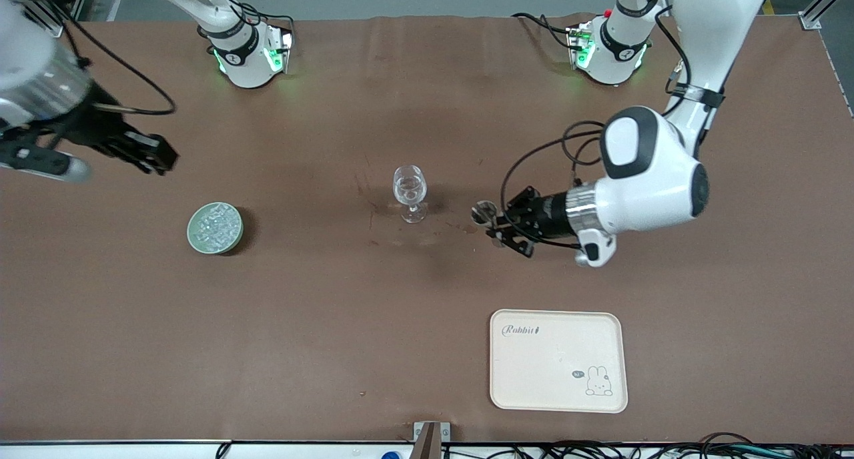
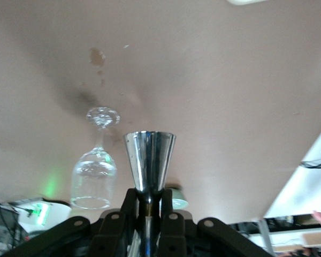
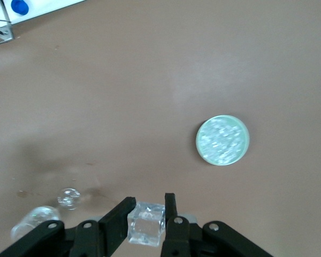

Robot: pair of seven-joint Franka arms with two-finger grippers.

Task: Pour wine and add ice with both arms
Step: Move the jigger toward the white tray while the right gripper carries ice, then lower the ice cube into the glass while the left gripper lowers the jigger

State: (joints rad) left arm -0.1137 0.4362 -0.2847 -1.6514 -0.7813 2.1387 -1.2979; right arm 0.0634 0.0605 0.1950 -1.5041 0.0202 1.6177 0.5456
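Observation:
A clear stemmed wine glass (image 1: 409, 192) stands upright mid-table. My left gripper (image 1: 497, 229) is shut on a shiny metal jigger (image 1: 484, 212), holding it just beside the glass toward the left arm's end. In the left wrist view the jigger (image 2: 148, 160) sits between the fingers, with the glass (image 2: 94, 176) close by. The ice (image 1: 215, 224) is heaped in a green bowl (image 1: 193, 240). My right gripper (image 1: 160, 160) is in the air over the table at the right arm's end. It is shut on one clear ice cube (image 3: 146, 222). The bowl of ice (image 3: 222, 140) and the glass (image 3: 68, 197) lie below it.
A cream tray (image 1: 558, 360) with a rabbit drawing lies near the table's front edge, toward the left arm's end. Small wet spots mark the brown mat (image 1: 460, 227) by the glass. Both arm bases (image 1: 250, 55) stand along the back edge.

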